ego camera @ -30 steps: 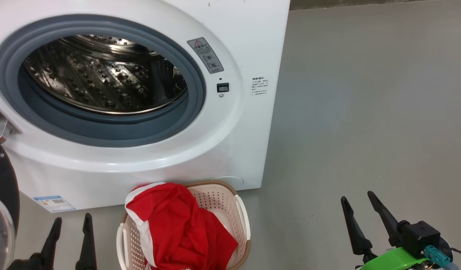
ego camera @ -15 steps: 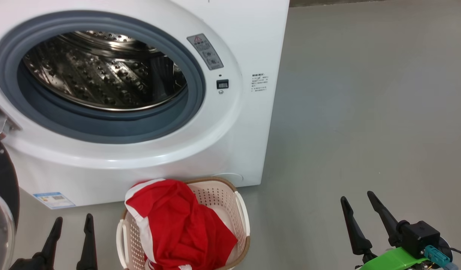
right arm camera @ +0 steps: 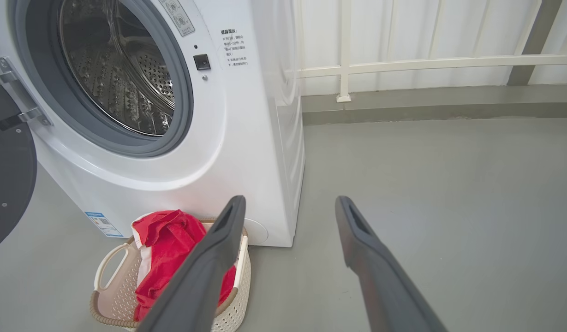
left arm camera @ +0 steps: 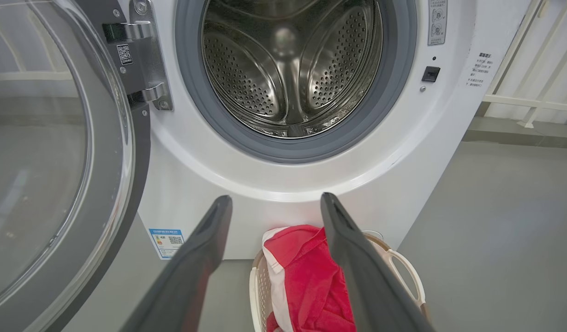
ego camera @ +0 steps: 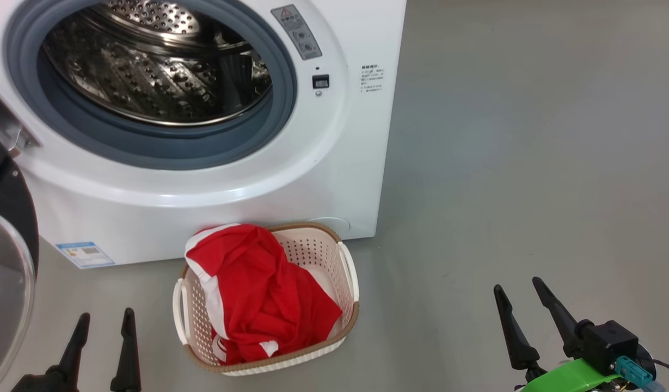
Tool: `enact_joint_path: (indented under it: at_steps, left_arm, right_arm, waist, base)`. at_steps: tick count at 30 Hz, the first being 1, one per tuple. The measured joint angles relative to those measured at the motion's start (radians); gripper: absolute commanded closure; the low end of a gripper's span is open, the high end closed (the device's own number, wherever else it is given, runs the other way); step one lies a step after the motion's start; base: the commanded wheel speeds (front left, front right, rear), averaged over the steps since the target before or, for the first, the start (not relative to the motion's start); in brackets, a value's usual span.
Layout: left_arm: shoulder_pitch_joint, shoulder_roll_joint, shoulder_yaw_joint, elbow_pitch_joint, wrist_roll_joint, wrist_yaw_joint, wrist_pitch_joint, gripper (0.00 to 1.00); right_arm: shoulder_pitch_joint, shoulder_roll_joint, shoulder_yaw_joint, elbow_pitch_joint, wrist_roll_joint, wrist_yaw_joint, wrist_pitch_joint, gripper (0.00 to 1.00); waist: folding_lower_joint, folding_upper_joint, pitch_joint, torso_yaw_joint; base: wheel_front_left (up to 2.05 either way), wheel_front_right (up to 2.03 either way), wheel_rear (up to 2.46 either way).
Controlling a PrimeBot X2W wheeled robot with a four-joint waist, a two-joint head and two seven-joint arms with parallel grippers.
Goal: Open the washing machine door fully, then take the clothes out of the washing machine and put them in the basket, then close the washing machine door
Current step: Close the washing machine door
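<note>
Drum looks bare from here, steel all round in the left wrist view; so I'd call the unloading done and closing up the step in hand. The door hangs swung wide off its hinge at the left side of the machine.

To do it well, I reckon the left gripper is the one to use, being nearest. Get a finger behind the black rim at the free edge, far from the hinge, where the push is lightest; sweep the door along its arc, not straight in; finish with a firm press on the latch side so it catches.

Mind the basket; it stands on the floor hard up against the machine's front, toward its right corner, touching or just short of it, I cannot tell which. It sits low enough that the door should pass above it, though that is a guess. Clothes are in the basket, a red heap draped over its far left rim; none trails toward the opening that I can see.

Left gripper: fingers spread wide, nothing between them, touching nothing, hovering above the floor near the door. Right gripper: likewise spread wide and empty, over the floor, well apart from the machine.
</note>
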Motion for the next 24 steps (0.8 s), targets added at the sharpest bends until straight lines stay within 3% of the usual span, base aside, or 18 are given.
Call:
enact_joint_path:
  at_steps: [24]
  left_arm:
    - [0.0,-0.017,0.005,-0.004,-0.001,0.0,0.0,0.0]
  right_arm:
    - [0.0,-0.001,0.001,0.0,0.0,0.0,0.0,0.0]
  waist:
    - [0.0,0.0,-0.012,0.019]
  base:
    - [-0.05,0.05,0.0]
